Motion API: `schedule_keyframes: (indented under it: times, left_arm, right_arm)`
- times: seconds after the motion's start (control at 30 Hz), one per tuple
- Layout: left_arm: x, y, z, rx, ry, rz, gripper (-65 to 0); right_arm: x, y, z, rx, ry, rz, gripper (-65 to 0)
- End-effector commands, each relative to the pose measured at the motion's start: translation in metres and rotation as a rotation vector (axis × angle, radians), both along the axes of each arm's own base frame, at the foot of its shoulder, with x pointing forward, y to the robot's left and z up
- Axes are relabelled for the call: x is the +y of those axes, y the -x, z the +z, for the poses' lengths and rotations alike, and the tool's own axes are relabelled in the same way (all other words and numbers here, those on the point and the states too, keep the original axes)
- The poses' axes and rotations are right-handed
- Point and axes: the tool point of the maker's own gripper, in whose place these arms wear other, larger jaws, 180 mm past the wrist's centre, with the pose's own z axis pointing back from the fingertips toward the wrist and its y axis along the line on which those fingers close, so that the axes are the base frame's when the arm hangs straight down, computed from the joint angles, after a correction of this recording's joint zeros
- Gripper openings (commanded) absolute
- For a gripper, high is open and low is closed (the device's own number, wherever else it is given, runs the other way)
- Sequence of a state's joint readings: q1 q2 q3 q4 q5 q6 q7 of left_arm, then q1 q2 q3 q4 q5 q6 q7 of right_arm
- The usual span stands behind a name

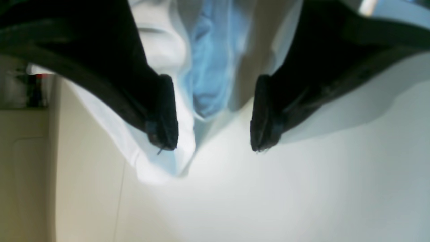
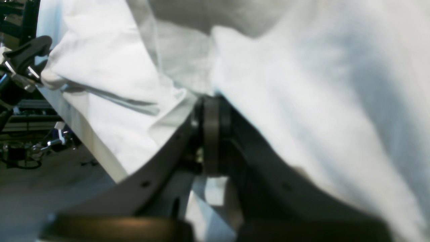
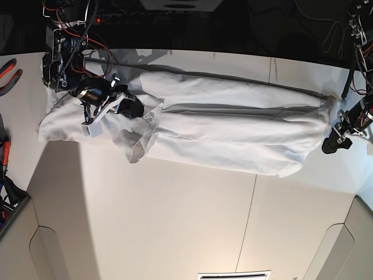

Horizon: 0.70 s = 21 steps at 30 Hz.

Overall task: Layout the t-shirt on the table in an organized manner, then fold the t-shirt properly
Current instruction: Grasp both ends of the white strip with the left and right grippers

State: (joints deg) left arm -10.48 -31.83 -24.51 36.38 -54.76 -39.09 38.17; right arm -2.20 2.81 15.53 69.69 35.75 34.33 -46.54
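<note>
Lying stretched across the upper worktop [image 3: 175, 233], the shirt [image 3: 233, 131] spans left to right. Right gripper [image 2: 211, 134], upper left, has its jaws clamped on cloth; left gripper [image 1: 213, 114], far right, jaws spread wide, holds nothing.

T-shirt [image 3: 233, 125]: soft white cloth, matt, wrinkled, hemmed edges. Table [image 3: 175, 221]: smooth matt white top w/ thin dark seam. Left gripper [image 1: 213, 112]: black matt fingers, pads look rubbery. Right gripper [image 2: 211, 134]: dark matt plastic.
</note>
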Motion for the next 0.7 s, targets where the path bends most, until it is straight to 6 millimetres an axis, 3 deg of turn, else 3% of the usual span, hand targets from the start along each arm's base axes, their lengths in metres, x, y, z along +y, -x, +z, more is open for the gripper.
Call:
schedule_keyframes:
  times: [0.0,0.17,0.67]
  left_arm:
    - [0.006,-0.010,0.015,-0.055,0.002,0.014,-27.4]
    - [-0.014,-0.006,-0.004,-0.011,-0.005,-0.022,-27.4]
    - [-0.062,0.013,-0.032,0.139,0.027,-0.218,-27.4]
  right_arm:
    - [-0.004,0.007,-0.007,0.044,0.029,0.016,-65.0]
    - [-0.004,0.008,-0.007,0.047,0.029,0.019,-65.0]
    - [-0.003,0.009,-0.007,0.050,0.030,0.021,-65.0]
